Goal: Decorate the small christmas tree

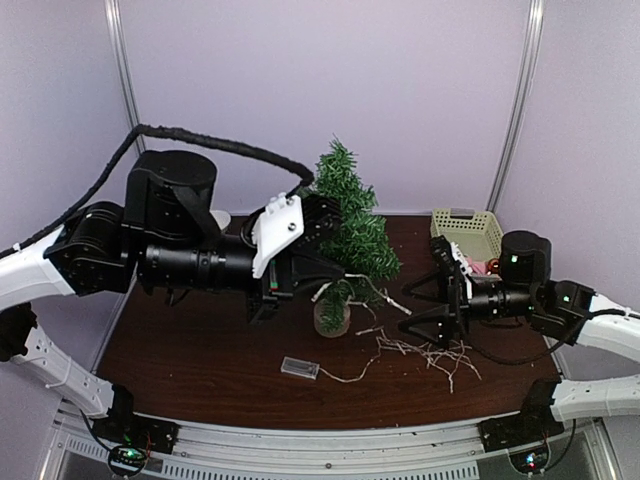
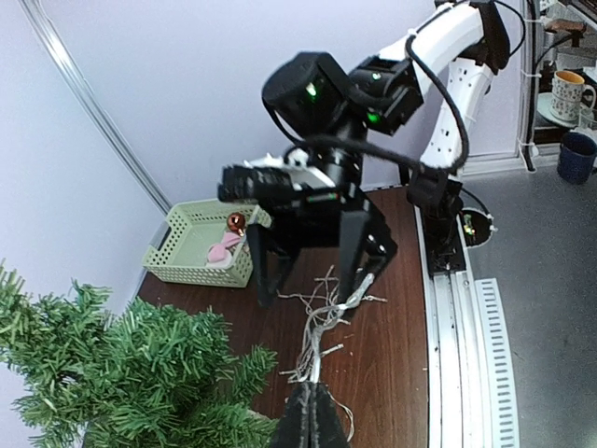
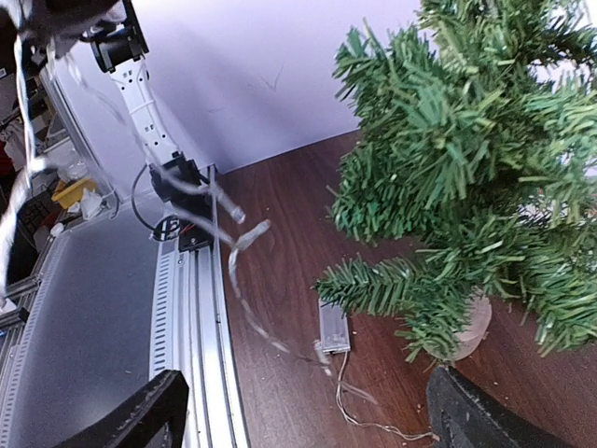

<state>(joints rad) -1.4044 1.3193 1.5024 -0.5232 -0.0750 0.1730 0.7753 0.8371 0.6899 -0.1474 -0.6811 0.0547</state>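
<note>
Left wrist view cuts the small christmas tree [image 2: 131, 373] off at the bottom-left corner, so only branches show there. The left tool [image 2: 312, 403] appears only as a dark wedge at the lower edge. From the top camera that tool's tips are hard to pick out among black arm parts against the tree's lower branches. Right wrist view loses the treetop past the frame, and a pale strand of wire [image 3: 244, 231] hangs blurred across the foreground. The green basket [image 2: 191, 257] near the back right corner of the tabletop [image 1: 200, 350] holds a small red ball [image 2: 236, 221] and a pink thing [image 2: 224, 250] too small to identify.

The left tool is clenched on the thin wire, which runs from its pinched tips toward a tangled heap [image 1: 432, 350] of the same wire on the tabletop. The right tool [image 1: 408, 313] is released, its fingers spread wide with nothing gripped between them. Seen from the left wrist, it stands over the heap with a finger on either side. Whether a finger touches the strands cannot be told.

The tree stands upright on its pale base [image 1: 332, 320] near the middle of the tabletop, between the two tools. A clear battery box [image 1: 299, 368] lies flat just in front of it, with wire trailing from it.
</note>
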